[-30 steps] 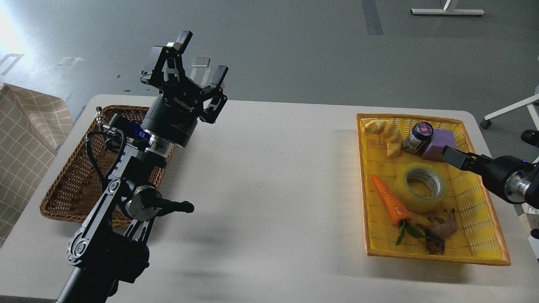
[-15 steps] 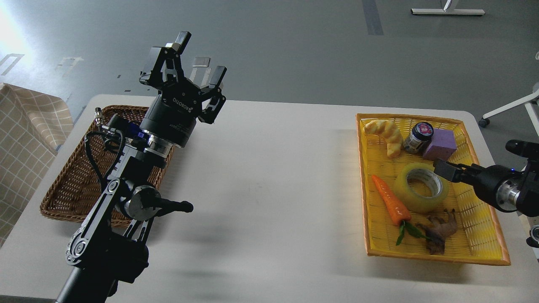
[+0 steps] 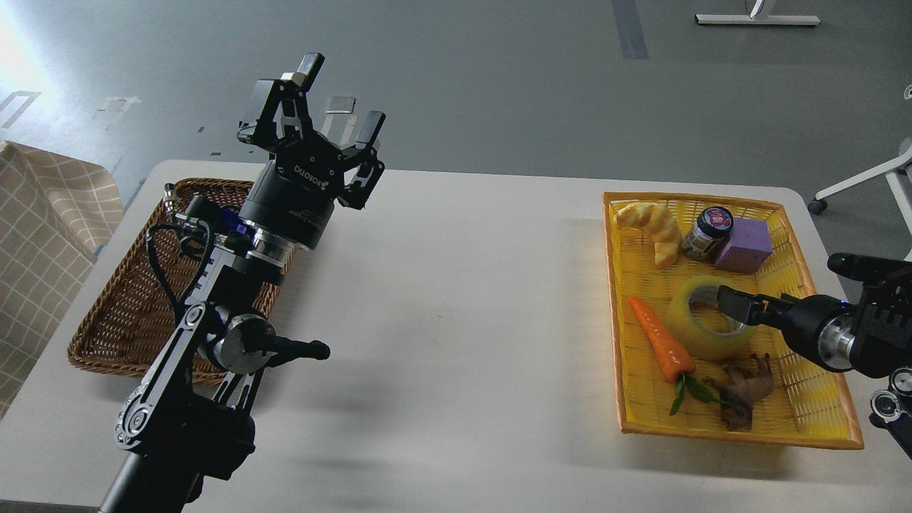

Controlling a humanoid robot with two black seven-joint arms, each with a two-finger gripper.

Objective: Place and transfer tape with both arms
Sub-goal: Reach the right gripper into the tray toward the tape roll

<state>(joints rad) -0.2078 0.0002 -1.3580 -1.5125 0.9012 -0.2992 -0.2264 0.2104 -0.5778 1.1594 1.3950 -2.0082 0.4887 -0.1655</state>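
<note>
Where it lies flat, tape [image 3: 695, 326], hole facing up

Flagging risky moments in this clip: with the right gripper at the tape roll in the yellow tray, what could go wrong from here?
1. The right gripper sits over the tape, seen end-on; its grasp cannot be judged and may slip.
2. The carrot lies beside the roll, so lifting could nudge it.
3. The left gripper, fingers spread, waits far off above the wicker basket; the handover needs a long carry.
</note>
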